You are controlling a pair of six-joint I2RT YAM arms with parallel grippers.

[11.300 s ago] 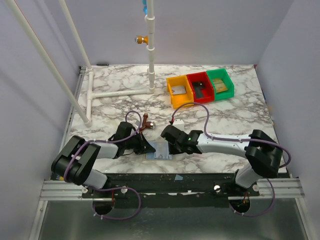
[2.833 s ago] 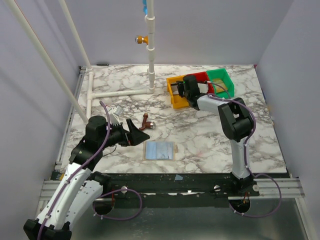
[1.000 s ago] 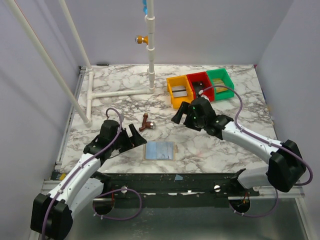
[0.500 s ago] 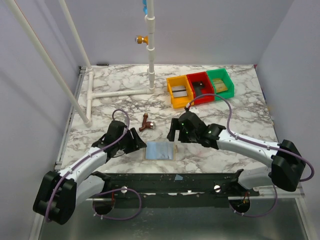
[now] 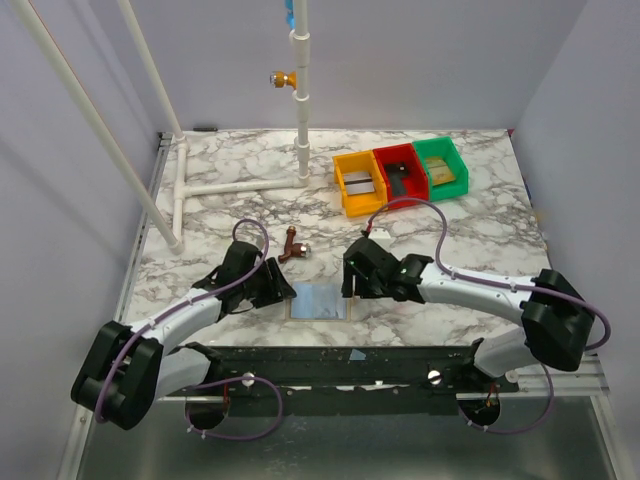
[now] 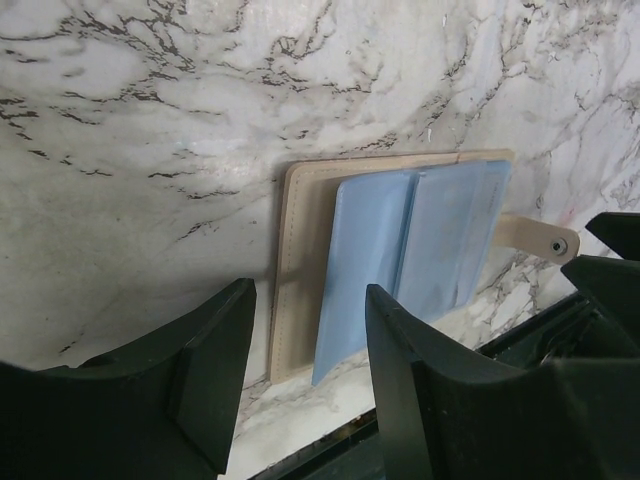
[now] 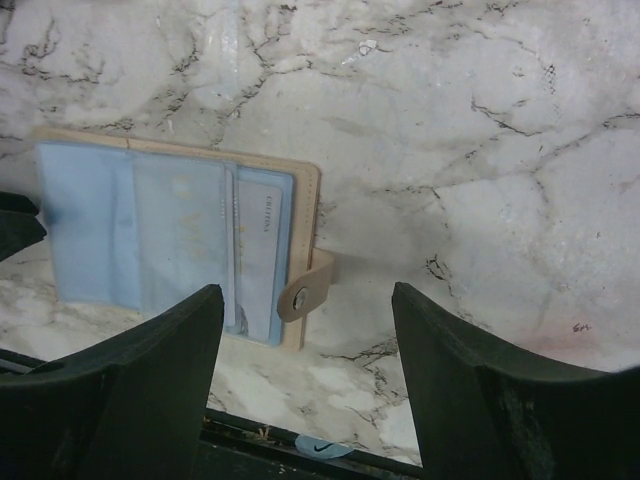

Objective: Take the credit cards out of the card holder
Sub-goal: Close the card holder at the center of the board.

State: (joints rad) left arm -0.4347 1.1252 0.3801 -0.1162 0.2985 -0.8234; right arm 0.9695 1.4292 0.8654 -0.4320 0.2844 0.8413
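In the last second both arms have closed in on the card holder [image 5: 320,299] from either side, the right one swinging down from near the bins, and both sets of jaws have narrowed. The table [image 5: 470,240] is white marble with grey veining, boxed in by plain pale lilac walls [image 5: 420,60], with a black rail [image 5: 350,368] along its near edge. At the far right a yellow bin [image 5: 358,181], a red bin [image 5: 400,174] and a green bin [image 5: 441,166] stand touching in a row. A white pipe frame [image 5: 300,100] rises at the far left, and a small copper-coloured fitting [image 5: 293,245] lies mid-table. The card holder lies flat and open near the front edge, a beige backing with pale blue pockets. Its snap tab [image 7: 305,285] sticks out on the right, and a card [image 7: 262,255] shows in the pocket nearest that tab. Both arms stretch low over the table and angle inward. The left gripper [image 5: 283,290] is at the holder's left end, its jaws partly apart over the beige edge and clamping nothing. The right gripper [image 5: 348,283] is at the right end, jaws wide apart with the tab and bare marble between them.
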